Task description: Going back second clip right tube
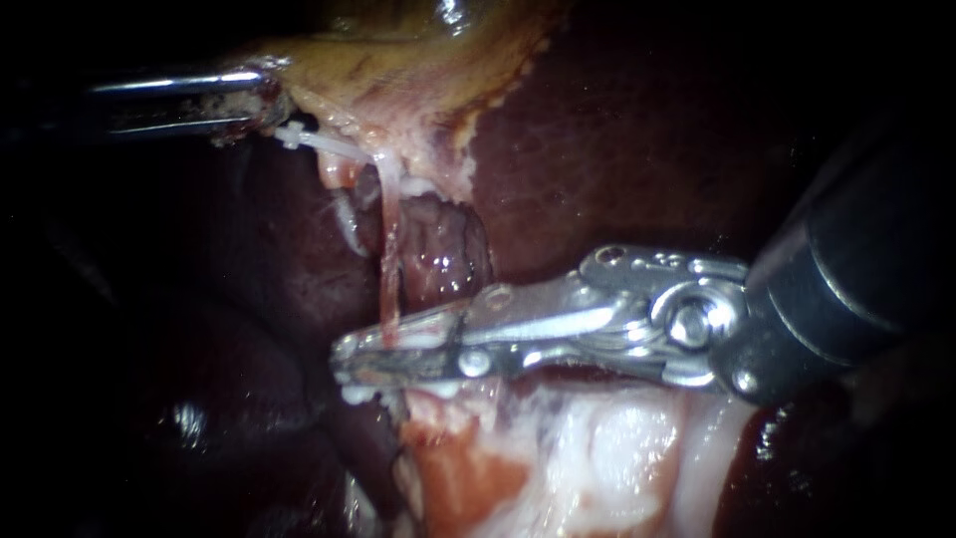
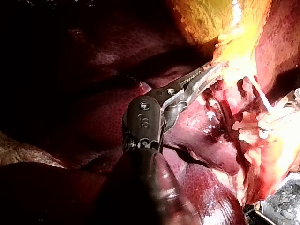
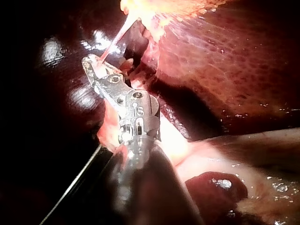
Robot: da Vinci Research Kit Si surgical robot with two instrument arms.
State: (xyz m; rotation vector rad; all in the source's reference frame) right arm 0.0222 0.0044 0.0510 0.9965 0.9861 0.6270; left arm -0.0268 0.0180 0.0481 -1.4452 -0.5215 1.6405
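Right instrument [image 1: 346, 361]'s end effector is clamping low on a thin, stretched tube [image 1: 390, 269], likely soft, slippery and easily torn.

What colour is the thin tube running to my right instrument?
Pale whitish pink, redder lower down; the tube shows best in the endoscope view.

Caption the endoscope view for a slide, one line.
Left instrument grips the gallbladder edge; right instrument sits at the taut tube, liver behind.
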